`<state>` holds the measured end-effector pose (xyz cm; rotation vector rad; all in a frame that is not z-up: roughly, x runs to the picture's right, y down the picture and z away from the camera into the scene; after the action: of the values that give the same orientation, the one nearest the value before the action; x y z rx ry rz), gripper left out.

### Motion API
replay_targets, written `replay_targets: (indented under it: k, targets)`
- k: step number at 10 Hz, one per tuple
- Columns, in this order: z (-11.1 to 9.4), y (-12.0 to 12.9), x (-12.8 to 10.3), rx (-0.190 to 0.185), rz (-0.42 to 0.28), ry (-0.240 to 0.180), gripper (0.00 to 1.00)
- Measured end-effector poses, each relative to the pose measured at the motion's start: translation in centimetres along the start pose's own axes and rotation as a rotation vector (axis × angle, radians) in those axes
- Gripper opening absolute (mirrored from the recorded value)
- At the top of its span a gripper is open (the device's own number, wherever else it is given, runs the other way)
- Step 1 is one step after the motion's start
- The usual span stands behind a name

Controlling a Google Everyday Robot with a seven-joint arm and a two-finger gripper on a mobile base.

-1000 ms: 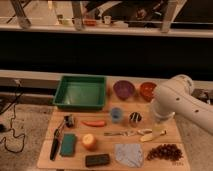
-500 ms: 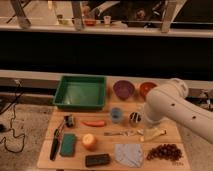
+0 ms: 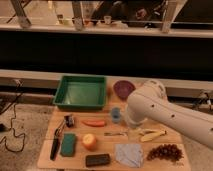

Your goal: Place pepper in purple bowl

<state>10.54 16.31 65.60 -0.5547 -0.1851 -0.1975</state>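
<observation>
The pepper point(image 3: 94, 122) is slim and orange-red and lies flat on the wooden table point(image 3: 47, 157), left of centre. The purple bowl point(image 3: 123, 89) stands at the back of the table, right of the green tray, and holds nothing that I can see. My white arm reaches in from the right, with its thick rounded part between the bowl and the table's middle. My gripper point(image 3: 131, 126) hangs high above the table under the arm, just right of the small blue cup point(image 3: 116, 115) and a hand-width right of the pepper. It is apart from the pepper.
A green tray point(image 3: 80, 93) stands at the back left. The front holds a round orange fruit point(image 3: 89, 141), green sponge point(image 3: 68, 144), black block point(image 3: 97, 160), grey cloth point(image 3: 129, 154), grapes point(image 3: 165, 152), banana point(image 3: 152, 135), a metal utensil point(image 3: 116, 133) and a black-handled tool point(image 3: 56, 142).
My arm has swung left and toward the table's middle and now covers the orange-red bowl. The pepper and the purple bowl have not moved.
</observation>
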Motion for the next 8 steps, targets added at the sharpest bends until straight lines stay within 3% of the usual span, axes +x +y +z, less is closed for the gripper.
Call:
replay_targets:
  k: [5, 8]
  targets:
    - [0.3, 0.2, -0.1, -0.008, 0.012, -0.007, 0.80]
    - [2.4, -0.6, -3.4, -0.027, 0.007, -0.033, 0.80]
